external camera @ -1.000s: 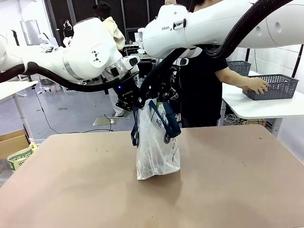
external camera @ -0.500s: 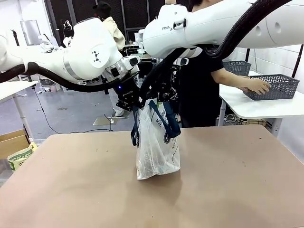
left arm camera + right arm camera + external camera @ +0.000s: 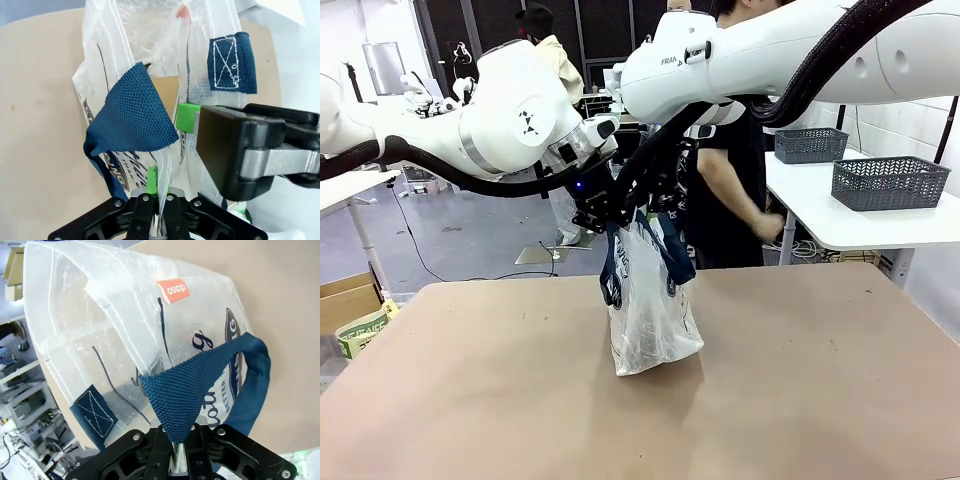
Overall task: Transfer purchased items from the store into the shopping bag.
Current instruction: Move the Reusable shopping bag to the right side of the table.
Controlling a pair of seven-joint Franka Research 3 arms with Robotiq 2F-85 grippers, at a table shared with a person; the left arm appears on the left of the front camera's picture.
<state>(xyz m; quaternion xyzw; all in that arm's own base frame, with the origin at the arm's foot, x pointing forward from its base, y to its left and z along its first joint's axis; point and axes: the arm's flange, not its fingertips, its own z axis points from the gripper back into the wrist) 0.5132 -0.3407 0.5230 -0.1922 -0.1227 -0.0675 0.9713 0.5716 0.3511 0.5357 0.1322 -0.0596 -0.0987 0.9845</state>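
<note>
Standing crinkly, translucent shopping bag.

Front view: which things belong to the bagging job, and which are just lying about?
Job: shopping bag, held upright on the table; left gripper and right gripper, both shut on it.
Lying about: both grey baskets on the side table; cardboard box; printed packet beside the table's left edge.
</note>
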